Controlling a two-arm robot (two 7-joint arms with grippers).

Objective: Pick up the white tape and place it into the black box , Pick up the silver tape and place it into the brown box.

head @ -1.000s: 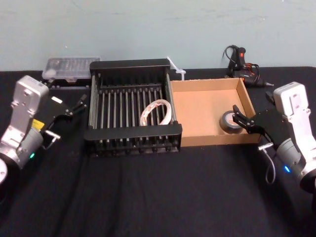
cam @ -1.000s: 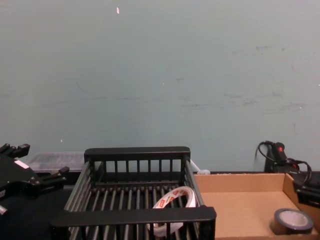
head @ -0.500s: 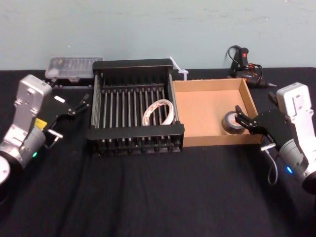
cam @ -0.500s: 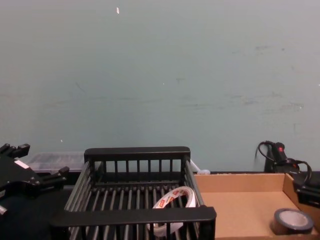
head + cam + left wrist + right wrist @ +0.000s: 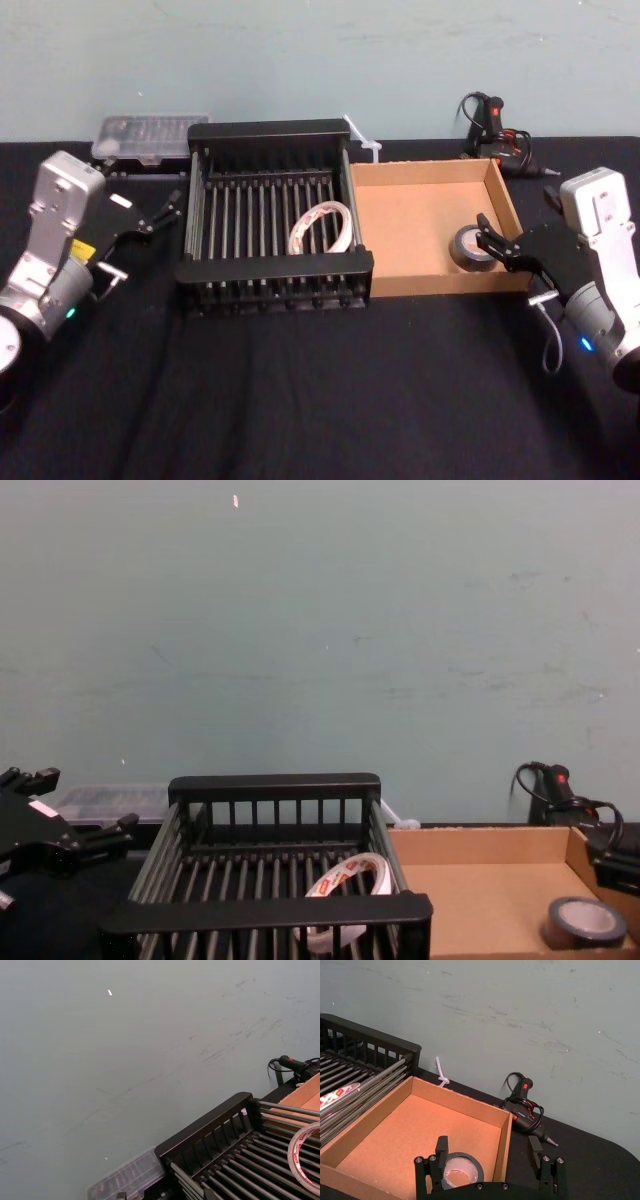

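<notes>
- White tape (image 5: 320,226) is lying in black box (image 5: 270,266), silver tape (image 5: 468,247) in brown box (image 5: 430,283); I'm judging both delivered.
- Right gripper (image 5: 488,1143) is hovering by silver tape, fingers spread, gripping nothing; left gripper (image 5: 160,211) idling, spread.

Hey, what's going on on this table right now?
A two-armed robot is sorting tapes, and both look placed. The white tape rests tilted inside the black box; the silver tape lies flat in the brown box. The right gripper hovers open at that box's right wall, beside the silver tape, holding nothing. The left gripper sits open left of the black box.
</notes>
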